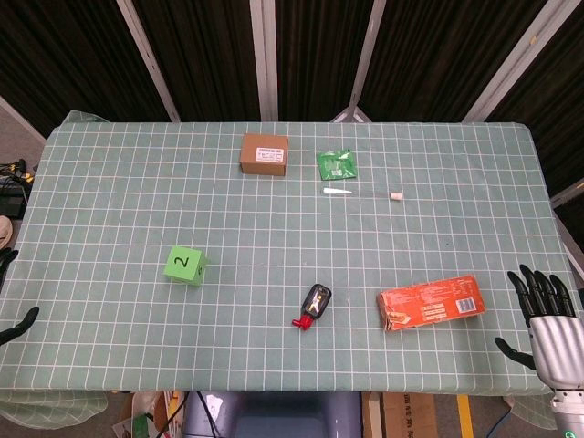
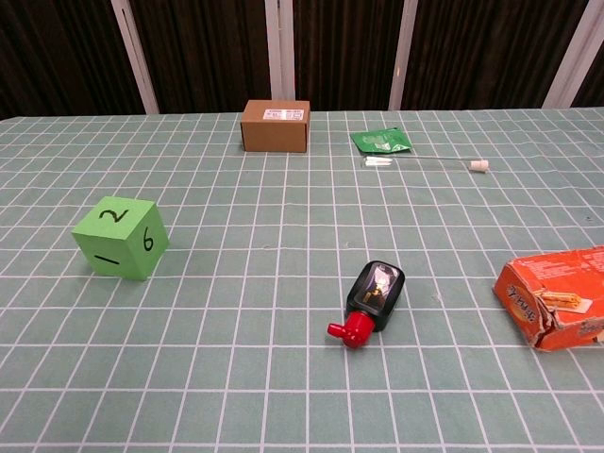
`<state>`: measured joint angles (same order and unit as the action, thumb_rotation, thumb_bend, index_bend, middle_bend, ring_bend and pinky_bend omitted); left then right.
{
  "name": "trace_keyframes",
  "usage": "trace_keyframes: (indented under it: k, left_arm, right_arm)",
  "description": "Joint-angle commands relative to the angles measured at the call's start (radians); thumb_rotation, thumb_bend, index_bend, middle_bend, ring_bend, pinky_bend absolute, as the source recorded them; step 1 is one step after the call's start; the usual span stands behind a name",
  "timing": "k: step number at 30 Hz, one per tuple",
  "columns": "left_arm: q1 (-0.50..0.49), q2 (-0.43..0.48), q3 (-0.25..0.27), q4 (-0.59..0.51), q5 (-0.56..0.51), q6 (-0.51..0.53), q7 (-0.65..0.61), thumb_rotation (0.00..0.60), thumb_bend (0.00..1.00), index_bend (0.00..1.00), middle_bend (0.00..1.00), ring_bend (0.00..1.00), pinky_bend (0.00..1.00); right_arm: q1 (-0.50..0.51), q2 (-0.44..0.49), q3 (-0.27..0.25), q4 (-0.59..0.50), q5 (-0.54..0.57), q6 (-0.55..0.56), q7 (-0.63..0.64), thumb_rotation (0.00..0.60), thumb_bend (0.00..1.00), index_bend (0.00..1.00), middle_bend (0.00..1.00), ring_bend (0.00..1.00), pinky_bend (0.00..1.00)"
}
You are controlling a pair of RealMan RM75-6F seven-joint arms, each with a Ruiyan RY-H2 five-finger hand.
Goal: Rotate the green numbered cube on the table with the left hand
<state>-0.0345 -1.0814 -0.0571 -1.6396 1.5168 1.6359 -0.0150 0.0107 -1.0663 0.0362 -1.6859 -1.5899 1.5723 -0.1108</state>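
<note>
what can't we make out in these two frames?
- Left hand: head view, cut off by the left edge; only dark fingertips show, pose unclear. Absent from chest view.
- Cube: chest view shows 2, 1, 6; the other faces are turned away.
- Brown box: label print too small in both views.
- Orange box: chest view, cut off by the right edge.

We see a matt green paper-like cube point(image 2: 120, 238), a soft gridded cloth point(image 2: 283, 377) over the table, a dull cardboard box point(image 2: 275, 125), and a glossy black plastic bottle point(image 2: 376, 289)
</note>
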Motion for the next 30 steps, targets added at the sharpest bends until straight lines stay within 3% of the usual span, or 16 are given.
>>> trace_keyframes:
  k: [1, 26, 30]
  left_arm:
    - [0.002, 0.001, -0.002, -0.001, -0.002, 0.001, -0.004, 0.6, 0.32, 0.11, 0.09, 0.0, 0.0]
    - [0.002, 0.009, 0.008, -0.014, 0.013, -0.031, -0.012, 0.6, 0.32, 0.11, 0.1, 0.0, 0.0]
    - [-0.008, -0.001, -0.01, 0.0, 0.004, -0.028, 0.04, 0.6, 0.32, 0.11, 0.17, 0.08, 0.13]
  right_arm:
    - [-0.001, -0.001, 0.0, 0.0, 0.0, 0.001, -0.003, 0.6, 0.05, 0.06, 0.0, 0.0, 0.0]
    - [0.0, 0.005, -0.004, -0.012, 0.016, -0.021, -0.011, 0.6, 0.05, 0.06, 0.0, 0.0, 0.0]
    - [0.001, 0.009, -0.004, -0.013, 0.016, -0.023, -0.005, 0.6, 0.05, 0.06, 0.0, 0.0, 0.0]
